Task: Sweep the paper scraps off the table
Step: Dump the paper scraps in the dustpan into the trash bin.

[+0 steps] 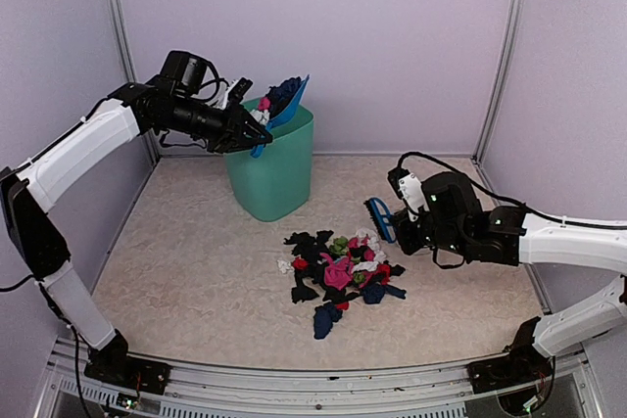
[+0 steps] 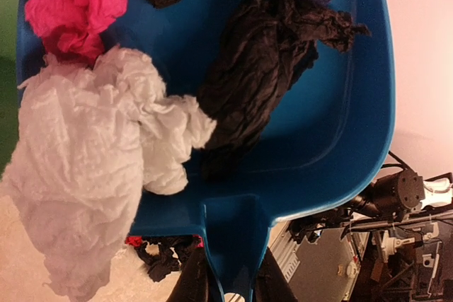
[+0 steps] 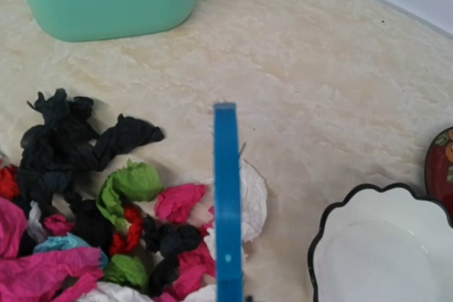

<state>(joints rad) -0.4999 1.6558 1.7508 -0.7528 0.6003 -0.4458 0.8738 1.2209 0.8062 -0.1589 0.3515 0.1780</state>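
Right gripper [image 1: 396, 226], clenched on a flat blue plastic brush [image 1: 379, 219], hangs beside the crumpled coloured paper scraps [image 1: 339, 269] heaped on the beige marbled table [image 1: 186, 261]. Farther back, left gripper [image 1: 247, 132] grips a scrap-laden blue plastic dustpan [image 1: 291, 97] over the green plastic bin [image 1: 278, 175].

Pale lilac walls [image 1: 392, 36], metal posts [image 1: 503, 56]

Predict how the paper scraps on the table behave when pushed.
Probably very light: the paper scraps are loosely crumpled, so should slide easily on the smooth table. Likely squashy, not stiff. Separate bits may scatter around the narrow brush rather than move together.
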